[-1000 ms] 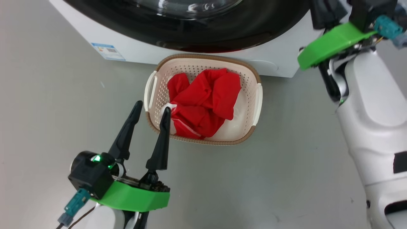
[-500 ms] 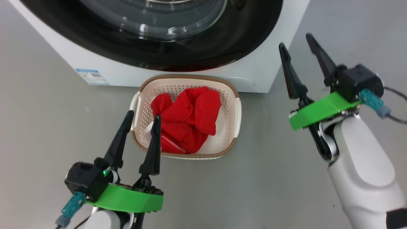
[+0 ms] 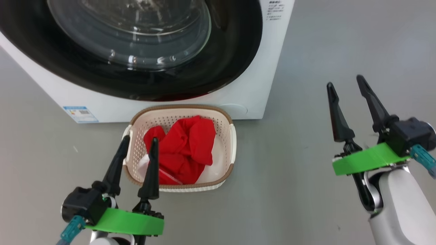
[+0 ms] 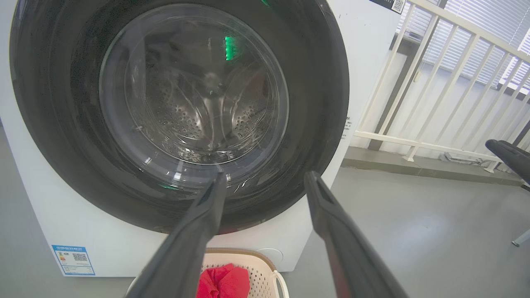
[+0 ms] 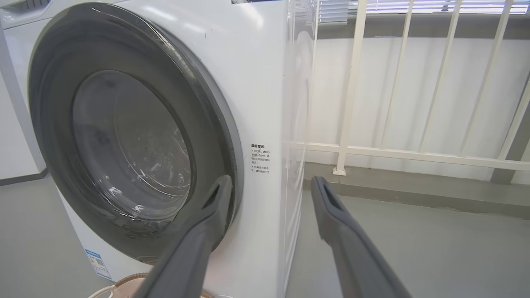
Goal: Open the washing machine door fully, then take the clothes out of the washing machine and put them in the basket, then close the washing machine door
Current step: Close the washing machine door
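The washing machine (image 3: 262, 68) stands at the top of the head view. Its glossy black washing machine door (image 3: 235, 51) lies flush against the front, the steel drum visible through the glass. Directly in front of it on the floor sits the cream basket (image 3: 227, 119), and the red clothes (image 3: 184, 149) lie heaped inside. My left gripper (image 3: 140, 139) is open and empty, its fingertips over the basket's left rim. My right gripper (image 3: 344, 81) is open and empty to the right of the machine, above bare floor. The door (image 4: 178, 103) faces my left gripper (image 4: 265, 174); the door (image 5: 124, 136) stands left of my right gripper (image 5: 270, 180).
Grey floor (image 3: 299, 190) surrounds the basket. A blue label sticker (image 3: 80, 114) marks the machine's lower left front. A white railing (image 5: 397, 149) runs along the wall to the right of the machine, with open floor before it.
The head camera has tilted up, so the whole picture has slid down. My right gripper has drawn back from the machine's right side, and its two fingers now show spread apart.
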Available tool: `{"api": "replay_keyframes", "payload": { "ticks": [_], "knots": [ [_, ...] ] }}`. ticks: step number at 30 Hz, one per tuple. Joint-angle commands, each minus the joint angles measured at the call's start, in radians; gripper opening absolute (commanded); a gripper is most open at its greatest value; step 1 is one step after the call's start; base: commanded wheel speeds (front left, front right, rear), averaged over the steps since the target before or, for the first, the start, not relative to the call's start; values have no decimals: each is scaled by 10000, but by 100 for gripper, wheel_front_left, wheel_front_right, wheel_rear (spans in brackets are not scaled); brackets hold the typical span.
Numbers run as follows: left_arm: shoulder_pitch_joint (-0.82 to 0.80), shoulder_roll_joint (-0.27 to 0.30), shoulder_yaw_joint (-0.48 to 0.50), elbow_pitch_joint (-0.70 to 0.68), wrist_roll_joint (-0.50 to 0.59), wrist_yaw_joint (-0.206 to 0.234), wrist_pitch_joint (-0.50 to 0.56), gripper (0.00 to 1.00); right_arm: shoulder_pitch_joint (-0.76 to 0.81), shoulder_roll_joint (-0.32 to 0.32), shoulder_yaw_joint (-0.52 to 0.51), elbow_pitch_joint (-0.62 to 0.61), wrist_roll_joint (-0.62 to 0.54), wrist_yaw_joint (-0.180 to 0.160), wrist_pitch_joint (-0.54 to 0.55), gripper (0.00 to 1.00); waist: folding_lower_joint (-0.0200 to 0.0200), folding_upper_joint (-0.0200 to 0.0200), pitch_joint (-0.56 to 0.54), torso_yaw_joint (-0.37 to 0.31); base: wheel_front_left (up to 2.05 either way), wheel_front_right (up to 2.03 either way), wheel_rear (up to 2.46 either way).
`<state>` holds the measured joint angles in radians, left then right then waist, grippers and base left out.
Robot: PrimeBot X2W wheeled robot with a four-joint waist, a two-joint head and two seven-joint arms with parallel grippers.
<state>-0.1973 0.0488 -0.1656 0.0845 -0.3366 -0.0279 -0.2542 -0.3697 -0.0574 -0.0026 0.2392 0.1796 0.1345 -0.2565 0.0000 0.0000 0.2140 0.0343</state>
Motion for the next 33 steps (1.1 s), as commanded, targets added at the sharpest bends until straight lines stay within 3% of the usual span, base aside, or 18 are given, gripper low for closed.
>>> {"api": "replay_keyframes", "payload": {
  "ticks": [1,13,33],
  "knots": [
    [107,148,406,-165,63,74,-76,100,287,71,13,-471,-117,-38,-53,100,0,0,-386,-247,0,0,0],
    [814,264,961,-28,340,266,-76,100,2162,72,-779,-1640,-36,-38,-53,100,0,0,-1365,-387,0,0,0],
    [1667,621,1309,-356,1114,374,-76,100,3872,72,-920,-2258,81,-38,-53,100,0,0,-2042,-380,0,0,0]
  ]
}}
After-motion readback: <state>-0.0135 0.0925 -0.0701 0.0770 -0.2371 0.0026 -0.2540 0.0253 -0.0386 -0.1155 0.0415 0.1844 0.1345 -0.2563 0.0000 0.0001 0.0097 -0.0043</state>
